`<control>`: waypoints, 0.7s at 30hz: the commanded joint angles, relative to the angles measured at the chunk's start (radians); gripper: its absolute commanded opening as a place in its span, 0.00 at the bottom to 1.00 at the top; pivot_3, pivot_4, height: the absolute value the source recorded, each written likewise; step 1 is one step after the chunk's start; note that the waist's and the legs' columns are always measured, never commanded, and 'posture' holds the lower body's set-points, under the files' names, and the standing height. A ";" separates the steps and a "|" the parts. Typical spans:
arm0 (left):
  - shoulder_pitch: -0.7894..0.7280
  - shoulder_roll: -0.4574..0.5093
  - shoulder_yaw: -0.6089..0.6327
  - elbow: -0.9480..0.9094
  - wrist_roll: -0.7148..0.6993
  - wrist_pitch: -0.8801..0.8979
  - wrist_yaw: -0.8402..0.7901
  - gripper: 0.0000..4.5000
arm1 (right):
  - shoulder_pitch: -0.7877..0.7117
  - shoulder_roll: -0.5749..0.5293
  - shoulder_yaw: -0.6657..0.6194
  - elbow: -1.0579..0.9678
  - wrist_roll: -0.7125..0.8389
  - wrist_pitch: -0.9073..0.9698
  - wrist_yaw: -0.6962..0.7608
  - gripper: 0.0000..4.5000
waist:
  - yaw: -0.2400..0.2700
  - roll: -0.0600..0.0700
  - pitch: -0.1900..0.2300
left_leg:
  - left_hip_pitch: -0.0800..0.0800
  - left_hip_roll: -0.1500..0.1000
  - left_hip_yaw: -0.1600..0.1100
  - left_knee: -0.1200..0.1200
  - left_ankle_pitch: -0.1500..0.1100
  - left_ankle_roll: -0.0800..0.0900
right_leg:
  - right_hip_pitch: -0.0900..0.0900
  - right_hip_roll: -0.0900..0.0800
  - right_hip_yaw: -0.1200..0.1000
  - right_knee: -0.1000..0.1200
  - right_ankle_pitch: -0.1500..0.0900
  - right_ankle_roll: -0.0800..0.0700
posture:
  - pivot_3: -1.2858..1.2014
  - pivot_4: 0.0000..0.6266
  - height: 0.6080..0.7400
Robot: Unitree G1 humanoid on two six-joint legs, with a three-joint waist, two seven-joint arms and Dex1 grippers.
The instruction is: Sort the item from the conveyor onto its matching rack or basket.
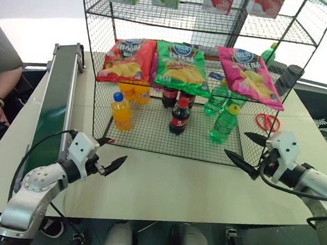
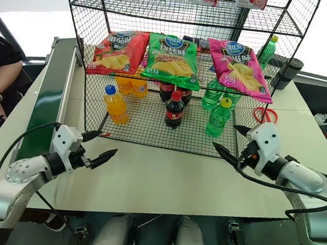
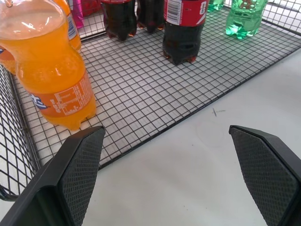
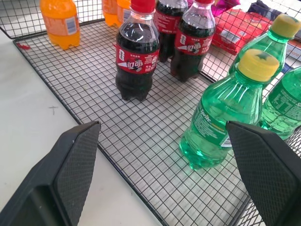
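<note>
So the green bottle (image 1: 224, 124) with the yellow cap is already standing upright on the bottom tier of the rack (image 1: 151, 134), near its front right, next to the other green ones and well off the conveyor (image 1: 54, 110), whose visible belt is bare. Both grippers are wide open and holding nothing: the left gripper (image 1: 110, 154) hovers over the table near the rack's front left corner, the right gripper (image 1: 246, 150) just in front of the rack's right front. To me the placing looks done, so the smart move is keeping both arms clear of the wire and not bumping the cola bottle (image 1: 179, 116) or orange bottle (image 1: 121, 111). The conveyor's near end is hidden behind the left arm and the rack's top tier is cut off.
</note>
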 commanded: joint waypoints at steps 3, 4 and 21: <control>-0.013 0.009 0.034 -0.020 -0.009 0.000 -0.001 1.00 | -0.019 -0.006 -0.019 0.005 0.008 -0.006 0.006 0.98 | 0.000 0.000 0.000 | 0.000 0.000 0.000 0.000 0.000 0.000 | 0.000 0.000 0.000 0.000 0.000 0.000 | 0.52 0.24 0.97; -0.009 0.010 0.034 -0.019 -0.007 -0.004 -0.004 1.00 | -0.017 -0.007 -0.021 0.010 0.007 -0.009 0.010 0.98 | 0.000 0.000 0.000 | 0.000 0.000 0.000 0.000 0.000 0.000 | 0.000 0.000 0.000 0.000 0.000 0.000 | 0.52 0.24 0.97; -0.029 -0.004 0.015 0.030 0.008 -0.019 -0.011 1.00 | 0.059 0.052 -0.024 0.073 -0.017 -0.110 0.015 0.98 | -0.001 0.000 0.000 | 0.000 0.000 0.000 0.000 0.000 0.000 | 0.000 0.000 0.000 0.000 0.000 0.000 | 0.52 0.24 0.97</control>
